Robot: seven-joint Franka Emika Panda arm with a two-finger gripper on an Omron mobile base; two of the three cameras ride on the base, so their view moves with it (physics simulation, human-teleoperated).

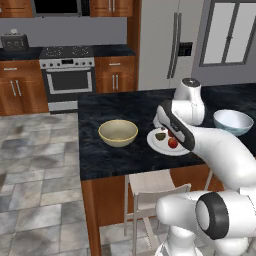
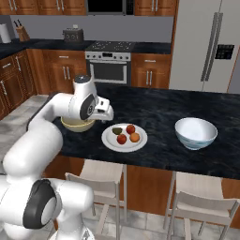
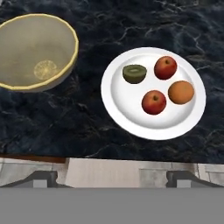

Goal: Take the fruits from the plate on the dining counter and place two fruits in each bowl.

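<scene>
Fruit is what the end effector [image 3: 112, 177] must go down for: all four pieces lie on the white plate [image 3: 131, 116] on the black worktop [image 3: 65, 127], ahead of and below its spread, empty fingertips. Two red fruits [image 3: 154, 102], one orange [image 3: 181, 92] and one dark green [image 3: 134, 73] sit apart. The tan bowl [image 3: 17, 78] left of the plate and the white bowl [image 2: 195, 133] to its right hold no fruit.

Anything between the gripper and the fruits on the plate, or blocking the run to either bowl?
Nothing visible. The four small round fruits lie uncovered on the flat white plate; bare black stone counter separates it from the tan-yellow bowl and the white bluish bowl.
</scene>
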